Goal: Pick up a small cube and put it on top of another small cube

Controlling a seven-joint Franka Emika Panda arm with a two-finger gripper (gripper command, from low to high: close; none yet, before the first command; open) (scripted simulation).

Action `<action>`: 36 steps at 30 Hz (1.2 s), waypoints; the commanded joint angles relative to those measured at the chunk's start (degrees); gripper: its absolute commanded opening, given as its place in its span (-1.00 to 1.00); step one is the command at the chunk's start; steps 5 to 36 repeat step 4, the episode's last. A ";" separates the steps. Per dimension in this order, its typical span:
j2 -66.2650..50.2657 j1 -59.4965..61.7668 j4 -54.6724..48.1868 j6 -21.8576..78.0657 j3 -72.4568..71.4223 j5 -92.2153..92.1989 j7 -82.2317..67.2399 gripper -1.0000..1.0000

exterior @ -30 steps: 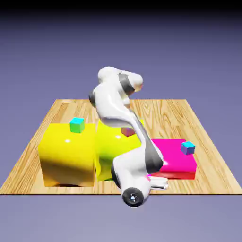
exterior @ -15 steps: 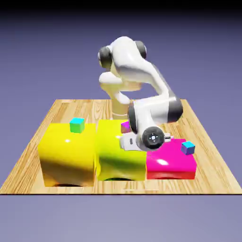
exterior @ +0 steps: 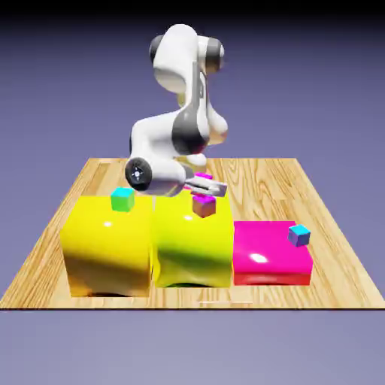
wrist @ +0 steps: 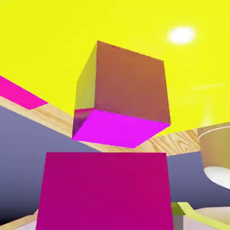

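- Magenta fills the lower middle of the hand view: the small pink cube (wrist: pixel 105 193), its near face flat, plain and squarish with crisp straight edges.
- White-and-grey jaws (exterior: pixel 208 184) are closed on that cube, one finger to each side of it; the cube stands between them and hides much of the tips in the hand view.
- In the exterior view the held cube shows only as a bit of pink beside the fingers, near the purple-topped cube (exterior: pixel 204 206).
- That second cube has a vivid purple top and matt brownish-red sides, faintly mottled in the hand view, with sharp corners. It sits on the middle yellow block (exterior: pixel 192 244).
- The middle block is big, bright yellow and glossy, with softly rounded edges and a white glint on its upper surface.
- To the exterior view's left stands another large block (exterior: pixel 107 248), a deeper golden yellow, also shiny, with a teal-green cube (exterior: pixel 122 199) on top.
- To the exterior view's right lies a lower, flatter pink block (exterior: pixel 271 252), smooth and reflective, red along its front, carrying a small cyan-and-blue cube (exterior: pixel 299 235).
- Pale wooden planks with visible grain make up the bench (exterior: pixel 263 180).
- Smooth white shells and dark grey joint bands form the arm (exterior: pixel 162 135), bent above the blocks.
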State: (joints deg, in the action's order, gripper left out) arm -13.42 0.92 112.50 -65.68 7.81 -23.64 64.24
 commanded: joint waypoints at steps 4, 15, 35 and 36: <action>-0.01 0.00 -0.02 0.03 0.00 0.08 -0.03 1.00; -0.01 0.00 -0.02 0.03 0.00 0.08 -0.03 1.00; -0.01 0.00 -0.02 0.03 0.00 0.08 -0.03 1.00; -0.01 0.00 -0.02 0.03 0.00 0.08 -0.03 1.00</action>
